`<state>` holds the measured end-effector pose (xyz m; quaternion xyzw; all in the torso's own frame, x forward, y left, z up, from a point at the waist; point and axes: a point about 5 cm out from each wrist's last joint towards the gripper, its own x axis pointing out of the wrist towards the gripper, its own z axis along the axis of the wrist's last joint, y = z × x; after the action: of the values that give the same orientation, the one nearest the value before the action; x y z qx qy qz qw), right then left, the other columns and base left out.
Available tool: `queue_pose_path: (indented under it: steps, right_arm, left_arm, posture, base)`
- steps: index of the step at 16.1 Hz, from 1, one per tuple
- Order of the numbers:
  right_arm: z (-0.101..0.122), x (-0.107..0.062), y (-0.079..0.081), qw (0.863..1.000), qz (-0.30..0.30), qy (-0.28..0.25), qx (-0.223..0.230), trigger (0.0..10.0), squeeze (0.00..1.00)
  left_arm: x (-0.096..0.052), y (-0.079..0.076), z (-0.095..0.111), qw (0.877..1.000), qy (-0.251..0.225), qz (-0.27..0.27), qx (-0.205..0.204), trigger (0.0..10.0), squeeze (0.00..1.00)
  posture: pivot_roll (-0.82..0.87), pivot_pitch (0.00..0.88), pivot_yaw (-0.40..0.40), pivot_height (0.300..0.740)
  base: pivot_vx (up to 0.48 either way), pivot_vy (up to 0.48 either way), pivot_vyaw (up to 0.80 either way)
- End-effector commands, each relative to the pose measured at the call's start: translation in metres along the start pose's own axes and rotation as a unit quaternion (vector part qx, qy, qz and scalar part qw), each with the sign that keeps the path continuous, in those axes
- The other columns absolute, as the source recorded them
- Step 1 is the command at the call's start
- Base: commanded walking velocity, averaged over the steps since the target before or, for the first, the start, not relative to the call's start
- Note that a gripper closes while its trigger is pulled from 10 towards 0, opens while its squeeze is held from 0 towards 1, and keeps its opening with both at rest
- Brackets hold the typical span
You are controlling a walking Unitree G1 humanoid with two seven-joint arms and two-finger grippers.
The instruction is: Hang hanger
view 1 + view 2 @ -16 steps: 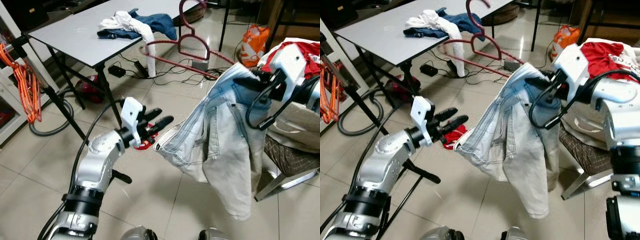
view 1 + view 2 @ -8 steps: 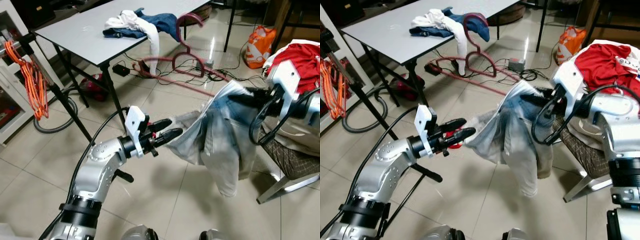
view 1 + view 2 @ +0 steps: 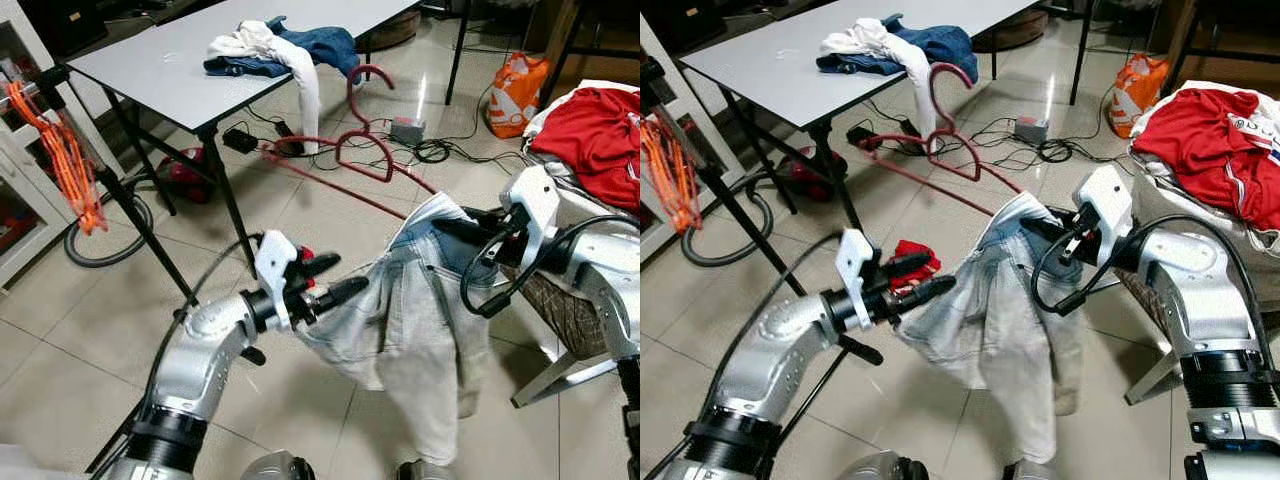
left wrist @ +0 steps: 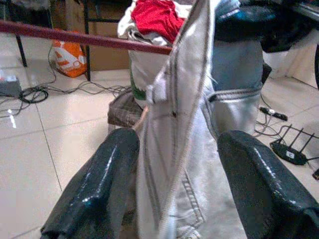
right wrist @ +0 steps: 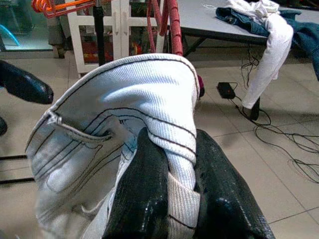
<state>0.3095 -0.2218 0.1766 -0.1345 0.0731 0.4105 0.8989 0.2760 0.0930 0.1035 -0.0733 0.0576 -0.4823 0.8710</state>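
We see a grey rectangular table (image 3: 170, 75) on black folding legs at the far left, with a heap of white and blue clothes (image 3: 280, 50) near its edge. On our right a pile of red clothing (image 3: 1215, 140) lies over a seat, with an orange plastic bag (image 3: 517, 92) beyond it on the tiled floor.

Between our two arms hangs a pale, washed-out pair of denim jeans (image 3: 410, 330), the largest thing we are handling. Our right gripper (image 5: 169, 199) has its two fingers pressed together on the bunched waistband, and carries the weight. Our left gripper (image 3: 325, 285) has its fingers apart on either side of a hanging edge of the denim, not yet closed on it as far as we can tell.

The dark red hanger (image 3: 362, 140), the thing the task names, stands out from the waist of the jeans with its hook uppermost; what holds it we cannot make out. Orange hangers (image 3: 65, 155) dangle from a black rail (image 3: 30, 85) at far left.

We judge the task early: the jeans are held with only one end of the hanger in their waist, and nothing has been hung on the rail by us.
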Motion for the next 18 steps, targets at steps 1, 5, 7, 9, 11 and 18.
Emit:
queue_pose_path:
  steps: [1,5,7,9,11,18]
  right_arm:
    - [0.004,0.000,0.000,1.000,0.003,-0.001,-0.023,0.0,0.00]
    - [0.013,-0.002,-0.004,0.999,-0.003,-0.002,-0.033,0.0,0.00]
    - [0.027,0.000,0.000,0.999,-0.007,-0.013,-0.036,0.0,0.00]
    - [0.032,0.001,0.002,0.999,-0.003,-0.018,-0.043,0.0,0.00]
    - [0.036,0.001,0.003,0.999,0.000,-0.022,-0.047,0.0,0.00]
    - [0.036,0.001,0.003,0.999,0.000,-0.022,-0.047,0.0,0.00]
  left_arm:
    - [-0.004,0.000,-0.003,1.000,0.002,-0.005,-0.006,10.0,0.00]
    - [-0.011,0.000,-0.014,0.999,0.027,-0.015,0.011,10.0,0.00]
    - [-0.011,-0.001,-0.023,0.999,0.032,-0.016,0.001,10.0,0.00]
    - [-0.009,-0.001,-0.027,0.999,0.031,-0.017,-0.007,10.0,0.00]
    - [-0.006,-0.001,-0.029,0.999,0.029,-0.016,-0.009,10.0,0.00]
    - [-0.006,-0.001,-0.029,0.999,0.029,-0.016,-0.009,10.0,0.00]
  posture:
    - [-0.16,0.000,0.111,0.740]
    - [-0.17,0.000,0.116,0.740]
    - [-0.17,0.000,0.115,0.740]
    - [-0.17,0.000,0.113,0.740]
    - [-0.17,0.000,0.114,0.740]
    - [-0.17,0.000,0.114,0.740]
  base:
    - [0.000,0.000,0.00]
    - [0.000,0.000,0.00]
    - [0.000,0.000,0.00]
    - [0.000,0.000,0.00]
    - [0.000,0.000,0.00]
    - [0.000,0.000,0.00]
